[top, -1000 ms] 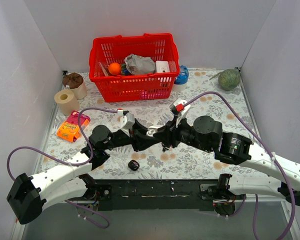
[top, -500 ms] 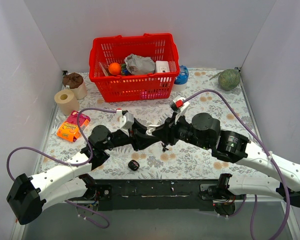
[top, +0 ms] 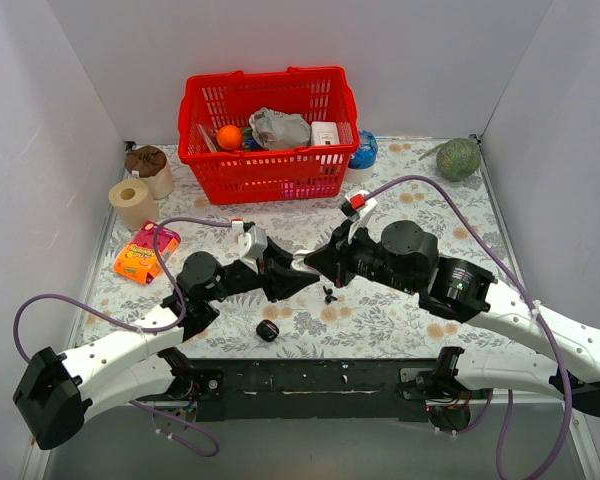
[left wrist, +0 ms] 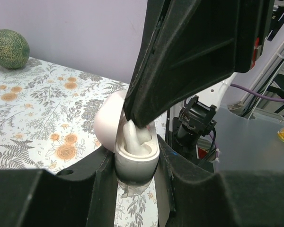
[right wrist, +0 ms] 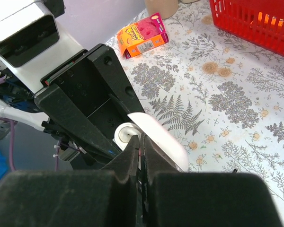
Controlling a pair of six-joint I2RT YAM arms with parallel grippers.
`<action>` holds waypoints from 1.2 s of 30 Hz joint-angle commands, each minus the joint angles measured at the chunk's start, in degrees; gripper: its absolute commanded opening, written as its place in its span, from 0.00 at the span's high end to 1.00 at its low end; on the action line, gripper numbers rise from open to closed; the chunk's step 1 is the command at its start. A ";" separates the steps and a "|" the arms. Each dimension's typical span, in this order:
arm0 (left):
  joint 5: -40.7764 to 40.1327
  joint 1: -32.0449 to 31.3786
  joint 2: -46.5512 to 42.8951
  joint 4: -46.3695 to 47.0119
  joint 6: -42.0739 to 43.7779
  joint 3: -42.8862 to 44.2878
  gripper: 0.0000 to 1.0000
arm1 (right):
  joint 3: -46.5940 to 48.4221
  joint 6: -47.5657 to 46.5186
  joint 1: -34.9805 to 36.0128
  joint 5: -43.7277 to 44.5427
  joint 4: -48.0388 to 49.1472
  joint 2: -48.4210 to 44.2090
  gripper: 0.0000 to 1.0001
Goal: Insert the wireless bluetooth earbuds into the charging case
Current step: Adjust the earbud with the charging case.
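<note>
The black rounded charging case (top: 268,331) lies on the table near the front edge, apart from both grippers. Tiny black earbuds (top: 329,293) lie on the cloth under my right gripper. My left gripper (top: 300,272) (left wrist: 136,163) is shut on a white pill-shaped case (left wrist: 135,161) (right wrist: 125,133) held upright with its lid (left wrist: 106,124) open. A white earbud (left wrist: 132,139) stands in it. My right gripper (top: 314,262) (right wrist: 142,147) is shut, its tips beside the top of that white earbud.
A red basket (top: 265,170) with several items stands at the back. An orange box (top: 145,255) and two paper rolls (top: 132,202) are at the left. A green melon (top: 458,158) is at the back right.
My right gripper has shifted a little left and back, staying at the white case. The left arm and the black case have not moved.
</note>
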 commanded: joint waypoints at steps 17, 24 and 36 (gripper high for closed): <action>0.79 -0.70 -1.10 4.37 -1.27 -0.52 1.00 | 0.41 -5.19 -0.26 -1.09 1.86 -2.06 0.81; 1.32 -0.70 -0.74 4.28 -1.27 0.10 1.00 | 0.50 -3.96 -0.26 -0.48 1.77 -1.27 0.71; 2.20 -0.87 0.05 4.72 -1.80 0.71 1.00 | 1.56 -4.22 -0.26 -6.28 2.83 1.19 0.92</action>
